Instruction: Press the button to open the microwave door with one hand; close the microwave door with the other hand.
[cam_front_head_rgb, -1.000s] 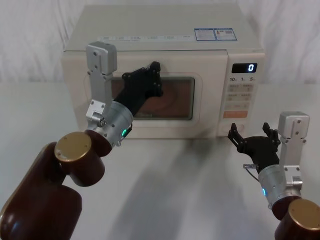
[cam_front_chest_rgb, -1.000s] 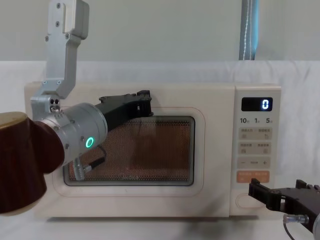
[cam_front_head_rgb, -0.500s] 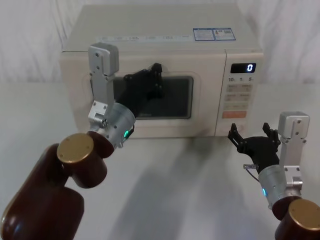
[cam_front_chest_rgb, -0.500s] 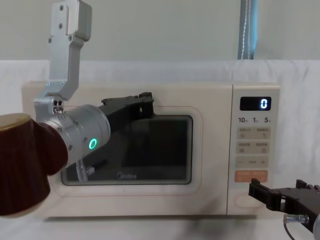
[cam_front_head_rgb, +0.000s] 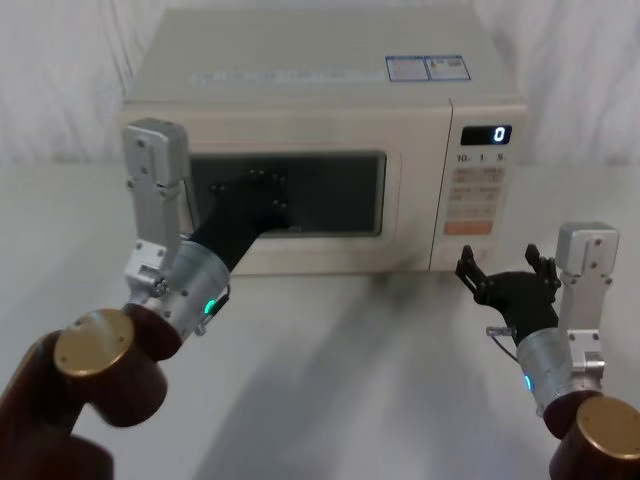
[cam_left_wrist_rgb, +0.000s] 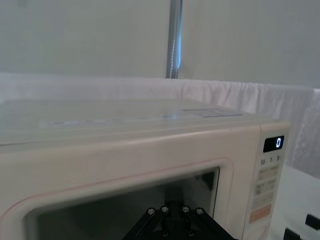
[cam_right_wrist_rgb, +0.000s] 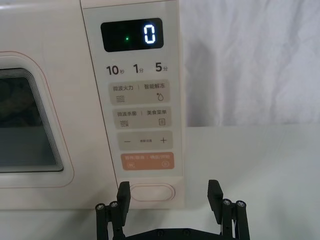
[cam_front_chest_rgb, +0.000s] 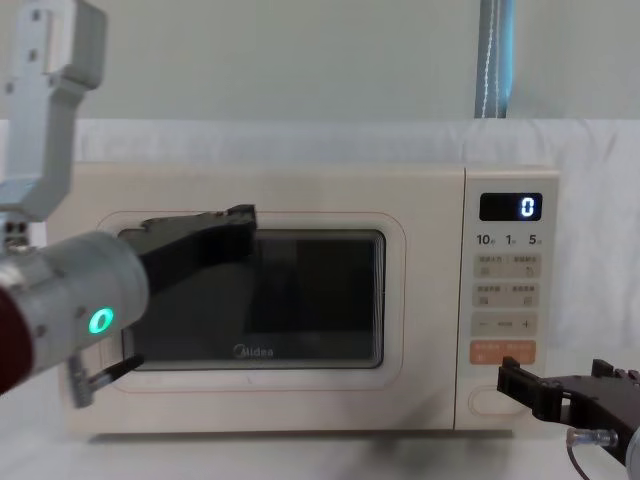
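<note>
The microwave door (cam_front_head_rgb: 340, 192), a cream panel with a dark window, sits flush with the oven body (cam_front_chest_rgb: 320, 290). My left gripper (cam_front_head_rgb: 268, 186) hangs shut a short way in front of the window's left half, its black wedge seen from the side in the chest view (cam_front_chest_rgb: 240, 218). My right gripper (cam_front_head_rgb: 506, 268) stands open low at the oven's right front corner. In the right wrist view its two fingers (cam_right_wrist_rgb: 123, 194) stand either side of the wide cream oval button (cam_right_wrist_rgb: 152, 192), a little short of the panel. One finger partly covers the button (cam_front_chest_rgb: 484, 400) in the chest view.
The control panel carries a display reading 0 (cam_right_wrist_rgb: 149, 35), beige keys and an orange key (cam_right_wrist_rgb: 147, 161) above the button. The white tabletop (cam_front_head_rgb: 360, 360) lies open in front of the microwave. A white cloth backdrop and a metal pole (cam_front_chest_rgb: 494, 60) stand behind.
The lit, slightly ajar door swung shut and the window went dark. My left gripper then drew back from it, down and to the left. The right arm stayed still.
</note>
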